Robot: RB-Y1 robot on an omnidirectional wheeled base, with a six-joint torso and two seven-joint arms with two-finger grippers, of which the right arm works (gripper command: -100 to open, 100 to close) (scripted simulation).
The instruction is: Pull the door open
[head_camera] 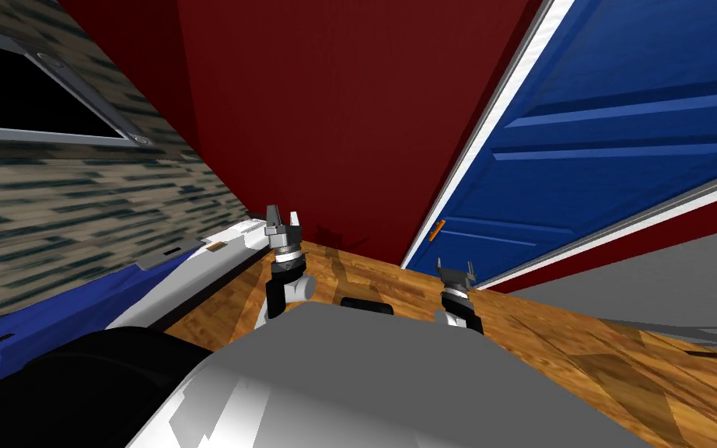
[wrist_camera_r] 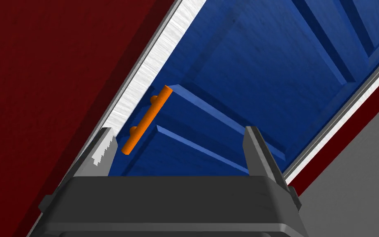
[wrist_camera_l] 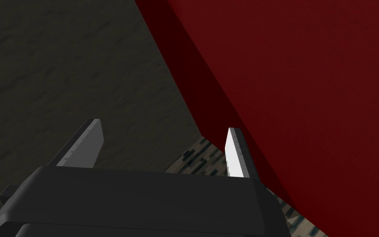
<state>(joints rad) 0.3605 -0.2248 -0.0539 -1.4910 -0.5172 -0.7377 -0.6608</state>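
- Head view: the blue door [head_camera: 621, 117] looks shut in its white frame [head_camera: 497, 109], and the orange handle [head_camera: 438, 230] sits at the door's edge, just beside that frame
- The right hand [head_camera: 456, 272] is near the handle and below it, not touching. I judge it is raised there because it is the arm closest to the handle
- The left hand [head_camera: 283, 220] is well apart from the handle, off toward the red wall [head_camera: 334, 117]. It seems parked there to keep out of the door's swing
- Left wrist view: the left hand [wrist_camera_l: 165, 125] is released, its fingers spread with nothing between them
- Right wrist view: the right hand [wrist_camera_r: 179, 129] is released too, fingers wide, presumably ready to take the bar
- The handle [wrist_camera_r: 146, 119] is a short bar standing off the door on two posts, which leaves room for a finger behind it
- The handle lies close to one finger [wrist_camera_r: 102, 148], not midway between the two and apart from both, so the reach looks unfinished. The hand likely needs to shift toward the frame before closing
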